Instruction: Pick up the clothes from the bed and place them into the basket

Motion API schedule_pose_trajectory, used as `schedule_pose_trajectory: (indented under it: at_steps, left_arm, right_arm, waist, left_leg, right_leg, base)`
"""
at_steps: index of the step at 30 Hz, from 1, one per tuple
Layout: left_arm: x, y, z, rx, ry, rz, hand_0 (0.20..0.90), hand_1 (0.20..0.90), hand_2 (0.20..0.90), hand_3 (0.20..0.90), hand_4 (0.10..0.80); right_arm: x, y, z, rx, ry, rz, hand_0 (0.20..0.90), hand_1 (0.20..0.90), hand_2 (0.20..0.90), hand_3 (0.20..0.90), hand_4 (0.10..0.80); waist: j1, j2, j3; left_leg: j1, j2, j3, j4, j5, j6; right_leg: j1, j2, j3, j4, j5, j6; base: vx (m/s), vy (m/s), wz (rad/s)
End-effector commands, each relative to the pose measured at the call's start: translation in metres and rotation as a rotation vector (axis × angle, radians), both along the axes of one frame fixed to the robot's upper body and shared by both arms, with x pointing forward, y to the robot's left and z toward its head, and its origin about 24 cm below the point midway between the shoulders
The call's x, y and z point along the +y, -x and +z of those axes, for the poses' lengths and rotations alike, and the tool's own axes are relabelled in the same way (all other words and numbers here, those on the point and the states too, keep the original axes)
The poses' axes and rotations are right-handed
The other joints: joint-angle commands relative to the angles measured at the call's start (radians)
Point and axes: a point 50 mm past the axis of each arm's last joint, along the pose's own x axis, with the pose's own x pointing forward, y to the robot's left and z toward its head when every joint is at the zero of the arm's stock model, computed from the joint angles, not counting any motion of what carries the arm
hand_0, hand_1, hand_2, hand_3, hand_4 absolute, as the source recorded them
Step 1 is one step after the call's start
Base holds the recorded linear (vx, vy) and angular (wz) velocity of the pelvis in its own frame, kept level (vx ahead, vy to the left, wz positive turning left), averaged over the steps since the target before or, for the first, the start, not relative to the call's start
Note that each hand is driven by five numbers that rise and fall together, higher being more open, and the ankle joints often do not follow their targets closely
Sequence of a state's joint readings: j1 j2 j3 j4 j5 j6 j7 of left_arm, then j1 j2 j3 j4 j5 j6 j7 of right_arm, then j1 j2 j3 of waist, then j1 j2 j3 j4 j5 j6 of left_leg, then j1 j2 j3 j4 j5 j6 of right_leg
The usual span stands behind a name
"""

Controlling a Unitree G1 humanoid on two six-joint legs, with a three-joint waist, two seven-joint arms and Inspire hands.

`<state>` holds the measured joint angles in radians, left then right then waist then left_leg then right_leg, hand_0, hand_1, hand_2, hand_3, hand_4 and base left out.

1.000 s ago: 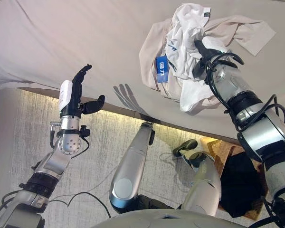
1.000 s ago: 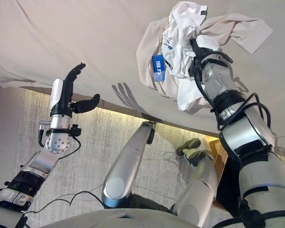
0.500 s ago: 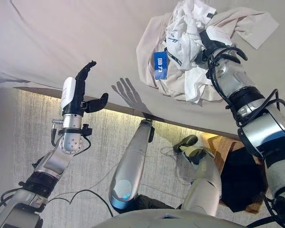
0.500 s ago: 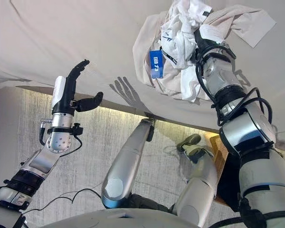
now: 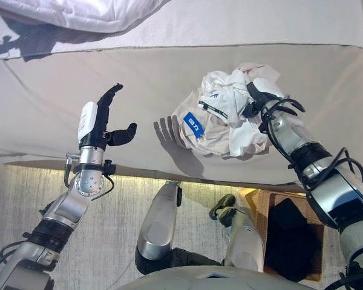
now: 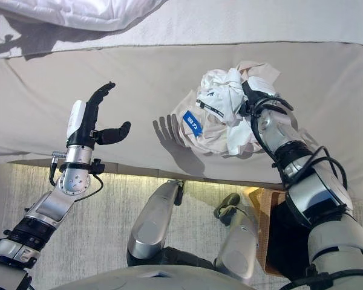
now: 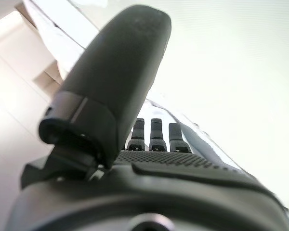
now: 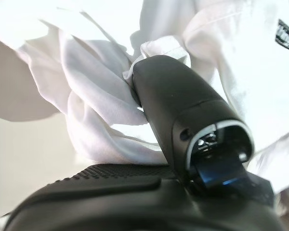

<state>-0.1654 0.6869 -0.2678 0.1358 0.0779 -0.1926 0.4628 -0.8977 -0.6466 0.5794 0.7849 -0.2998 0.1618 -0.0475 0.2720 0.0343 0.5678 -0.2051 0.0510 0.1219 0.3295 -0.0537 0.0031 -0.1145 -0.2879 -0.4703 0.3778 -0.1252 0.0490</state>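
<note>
A bundle of white and beige clothes (image 5: 221, 121) with a blue tag lies on the beige bed (image 5: 54, 84) near its front edge. My right hand (image 5: 261, 99) is on the bundle's right side, its fingers curled into the cloth. In the right wrist view its thumb (image 8: 173, 101) presses into the white cloth (image 8: 82, 91). My left hand (image 5: 98, 124) is open and empty, raised upright over the bed's left part; it also shows in the left wrist view (image 7: 154, 163). The brown basket (image 5: 258, 220) stands on the floor at the lower right with a dark garment (image 5: 288, 241) inside.
A white duvet (image 5: 78, 12) lies along the far side of the bed. A grey rug (image 5: 24, 193) covers the floor in front of the bed. The basket sits just below the bed's front edge, under my right arm.
The camera has tilted up, so the bed shows lower and the duvet has come into view. The clothes are bunched tighter round my right hand. My left hand keeps its pose.
</note>
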Motion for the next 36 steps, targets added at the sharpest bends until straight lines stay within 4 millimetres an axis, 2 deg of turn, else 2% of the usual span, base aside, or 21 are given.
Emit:
schedule_pose_trajectory:
  at_steps: [1,2,3,4,7,8,9,10,11,17,24,31,36]
  left_arm:
    - [0.012,0.008,0.015,-0.067,-0.007,0.030,0.900,0.900,0.900,0.900,0.800]
    - [0.013,0.009,0.011,-0.042,-0.008,0.033,0.900,0.900,0.900,0.900,0.800]
    - [0.014,0.010,0.008,-0.029,-0.009,0.036,0.900,0.900,0.900,0.900,0.800]
    - [0.015,0.011,0.005,-0.011,-0.012,0.038,0.900,0.900,0.900,0.900,0.800]
    - [0.017,0.013,-0.002,0.021,-0.019,0.038,0.900,0.900,0.900,0.900,0.800]
    - [0.019,0.014,-0.005,0.037,-0.023,0.037,0.900,0.900,0.900,0.900,0.800]
    - [0.020,0.014,-0.007,0.047,-0.026,0.035,0.900,0.900,0.900,0.900,0.800]
    - [0.020,0.015,-0.007,0.052,-0.028,0.034,0.900,0.900,0.900,0.900,0.800]
    - [0.021,0.015,-0.009,0.065,-0.035,0.025,0.900,0.900,0.900,0.900,0.800]
    - [0.025,0.018,-0.009,0.083,-0.044,0.006,0.900,0.900,0.900,0.900,0.800]
    - [0.026,0.019,-0.006,0.074,-0.035,0.010,0.900,0.900,0.900,0.900,0.800]
    - [0.027,0.019,-0.004,0.072,-0.036,0.004,0.900,0.900,0.900,0.900,0.800]
    - [0.027,0.016,0.001,0.050,-0.037,-0.001,0.900,0.900,0.900,0.900,0.800]
  right_arm:
    - [-0.017,0.002,0.046,-0.158,-0.031,-0.009,0.300,0.300,0.300,0.200,0.100]
    - [-0.024,0.006,0.040,-0.137,-0.043,-0.024,0.300,0.300,0.300,0.200,0.100]
    - [-0.028,0.009,0.035,-0.129,-0.050,-0.038,0.422,0.422,0.422,0.343,0.243]
    - [-0.034,0.012,0.029,-0.113,-0.058,-0.052,0.488,0.488,0.488,0.420,0.320]
    - [-0.044,0.018,0.020,-0.088,-0.073,-0.091,0.516,0.516,0.516,0.453,0.353]
    - [-0.051,0.021,0.014,-0.077,-0.083,-0.118,0.820,0.820,0.820,0.807,0.707]
    - [-0.056,0.024,0.012,-0.068,-0.090,-0.139,0.900,0.900,0.900,0.900,0.800]
    - [-0.059,0.025,0.010,-0.065,-0.092,-0.149,0.900,0.900,0.900,0.900,0.800]
    - [-0.071,0.030,0.006,-0.054,-0.119,-0.199,0.900,0.900,0.900,0.900,0.800]
    - [-0.098,0.038,0.004,-0.068,-0.217,-0.305,0.900,0.900,0.900,0.900,0.800]
    - [-0.105,0.041,0.006,-0.083,-0.252,-0.318,0.900,0.900,0.900,0.900,0.800]
    - [-0.104,0.041,0.003,-0.074,-0.230,-0.321,0.900,0.900,0.900,0.900,0.800]
    - [-0.098,0.036,0.010,-0.086,-0.174,-0.296,0.900,0.900,0.900,0.900,0.800]
  waist:
    - [-0.012,-0.057,-0.160]
    - [-0.019,-0.060,-0.187]
    - [-0.024,-0.064,-0.204]
    - [-0.027,-0.068,-0.226]
    - [-0.033,-0.071,-0.261]
    - [-0.036,-0.073,-0.279]
    - [-0.037,-0.073,-0.289]
    - [-0.037,-0.073,-0.293]
    - [-0.037,-0.075,-0.305]
    - [-0.030,-0.063,-0.316]
    - [-0.030,-0.049,-0.318]
    - [-0.023,-0.044,-0.313]
    - [-0.011,-0.034,-0.285]
  left_leg:
    - [0.083,0.055,0.021,-0.016,-0.046,-0.041]
    - [0.110,0.055,0.024,-0.047,-0.038,-0.045]
    - [0.125,0.058,0.027,-0.064,-0.032,-0.047]
    - [0.141,0.057,0.029,-0.081,-0.026,-0.049]
    - [0.170,0.060,0.030,-0.113,-0.015,-0.053]
    - [0.185,0.062,0.032,-0.130,-0.011,-0.054]
    - [0.194,0.063,0.031,-0.140,-0.009,-0.055]
    - [0.197,0.063,0.031,-0.143,-0.008,-0.056]
    - [0.207,0.066,0.031,-0.147,-0.008,-0.058]
    - [0.221,0.069,0.032,-0.174,0.003,-0.065]
    - [0.221,0.065,0.030,-0.217,0.028,-0.070]
    - [0.213,0.063,0.021,-0.213,0.029,-0.071]
    - [0.182,0.061,0.005,-0.197,0.030,-0.073]
  right_leg:
    - [0.072,-0.018,0.032,-0.128,0.117,0.058]
    - [0.096,-0.009,0.033,-0.155,0.122,0.062]
    - [0.108,-0.003,0.034,-0.169,0.126,0.065]
    - [0.122,0.005,0.036,-0.184,0.128,0.067]
    - [0.145,0.016,0.035,-0.200,0.131,0.071]
    - [0.155,0.022,0.034,-0.205,0.129,0.073]
    - [0.161,0.027,0.034,-0.208,0.127,0.075]
    - [0.164,0.029,0.034,-0.209,0.127,0.075]
    - [0.175,0.033,0.031,-0.215,0.125,0.077]
    - [0.192,0.040,0.016,-0.230,0.123,0.082]
    - [0.189,0.046,0.012,-0.244,0.123,0.083]
    - [0.186,0.045,0.005,-0.233,0.113,0.077]
    - [0.164,0.040,-0.002,-0.214,0.105,0.072]
  base:
    - [0.142,-0.030,-0.11]
    - [0.125,-0.037,-0.12]
    - [0.144,-0.037,-0.14]
    - [0.118,-0.038,-0.09]
    - [0.114,-0.034,-0.03]
    - [0.112,-0.038,-0.03]
    - [0.107,-0.036,0.00]
    - [0.099,-0.048,0.00]
    - [0.069,-0.042,0.04]
    - [0.010,-0.027,0.09]
    - [-0.017,0.007,0.01]
    - [0.000,0.000,0.00]
    - [-0.028,-0.021,0.04]
